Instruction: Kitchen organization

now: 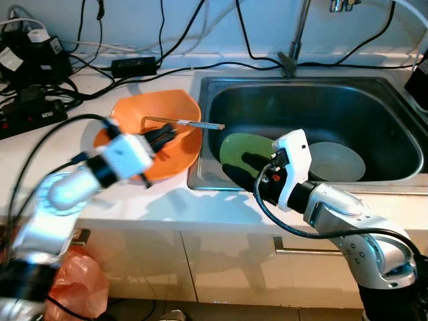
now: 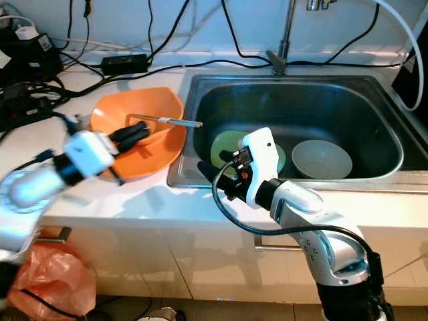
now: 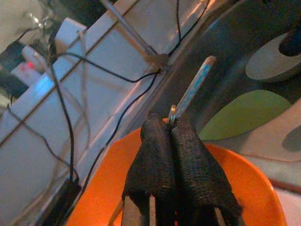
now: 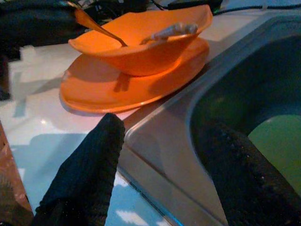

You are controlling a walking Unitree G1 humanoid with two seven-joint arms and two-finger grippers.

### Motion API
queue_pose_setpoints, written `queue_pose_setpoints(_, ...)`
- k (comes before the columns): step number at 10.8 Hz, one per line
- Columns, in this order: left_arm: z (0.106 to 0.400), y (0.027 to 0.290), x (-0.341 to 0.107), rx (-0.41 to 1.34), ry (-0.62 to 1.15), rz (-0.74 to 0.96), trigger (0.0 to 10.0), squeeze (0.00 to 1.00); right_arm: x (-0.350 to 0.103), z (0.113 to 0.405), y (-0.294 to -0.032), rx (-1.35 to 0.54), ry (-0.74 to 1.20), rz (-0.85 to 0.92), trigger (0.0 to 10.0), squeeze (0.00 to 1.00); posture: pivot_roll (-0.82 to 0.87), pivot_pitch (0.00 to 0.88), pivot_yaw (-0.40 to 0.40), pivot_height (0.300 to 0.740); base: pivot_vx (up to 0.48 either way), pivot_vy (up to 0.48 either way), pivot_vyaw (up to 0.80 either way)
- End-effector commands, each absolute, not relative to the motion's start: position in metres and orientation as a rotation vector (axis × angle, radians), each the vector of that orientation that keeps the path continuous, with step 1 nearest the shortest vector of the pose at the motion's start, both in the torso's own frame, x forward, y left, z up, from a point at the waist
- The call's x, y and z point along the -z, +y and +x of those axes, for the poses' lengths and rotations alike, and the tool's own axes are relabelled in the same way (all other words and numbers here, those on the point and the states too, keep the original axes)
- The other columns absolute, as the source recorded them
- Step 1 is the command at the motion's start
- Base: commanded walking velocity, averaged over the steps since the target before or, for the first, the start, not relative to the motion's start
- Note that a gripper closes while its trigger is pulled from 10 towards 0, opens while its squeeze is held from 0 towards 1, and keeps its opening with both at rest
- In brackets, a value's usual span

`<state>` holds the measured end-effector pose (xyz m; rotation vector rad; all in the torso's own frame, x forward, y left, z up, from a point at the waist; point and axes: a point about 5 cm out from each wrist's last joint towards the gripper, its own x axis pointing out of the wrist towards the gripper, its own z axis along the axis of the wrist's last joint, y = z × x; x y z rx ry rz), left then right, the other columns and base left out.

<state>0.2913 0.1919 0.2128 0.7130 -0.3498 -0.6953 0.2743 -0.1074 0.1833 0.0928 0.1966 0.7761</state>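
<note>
A tangle of black cables [image 1: 167, 63] runs across the far part of the white bench [image 1: 160, 200], and a black power adapter [image 1: 134, 65] lies among them just beyond the far left corner of the sink. At the far left, a black power strip [image 1: 30, 117] sits with several plugs and chargers [image 1: 33, 50] piled behind it. A thin metal tap pipe [image 1: 297, 33] rises from its base at the far edge of the sink, against the pale wall. Below the bench stand white cabinet doors with a metal handle [image 1: 304, 251], and an orange-red plastic bag [image 1: 80, 284] lies on the floor at the near left.
</note>
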Motion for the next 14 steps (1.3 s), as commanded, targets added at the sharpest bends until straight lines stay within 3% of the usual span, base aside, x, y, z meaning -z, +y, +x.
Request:
queue_pose_setpoints(1,0.288,0.198,-0.214,0.738,-0.294,0.729,0.0,0.0,-0.185,0.276,-0.106,-0.779,0.179,0.087,10.0,0.0,0.14,0.046,0.059,0.74,0.0,0.0,0.0)
queue_pose_setpoints(11,0.277,0.185,-0.303,0.972,-0.305,0.501,0.0,0.0,-0.185,0.284,-0.109,-0.776,0.17,0.085,10.0,0.0,0.14,0.038,0.044,0.74,0.0,0.0,0.0)
queue_pose_setpoints(14,0.29,0.192,-0.351,0.913,-0.418,0.22,0.0,0.0,-0.18,0.285,-0.114,-0.759,0.185,0.097,10.0,0.0,0.13,0.038,0.038,0.74,0.0,0.0,0.0)
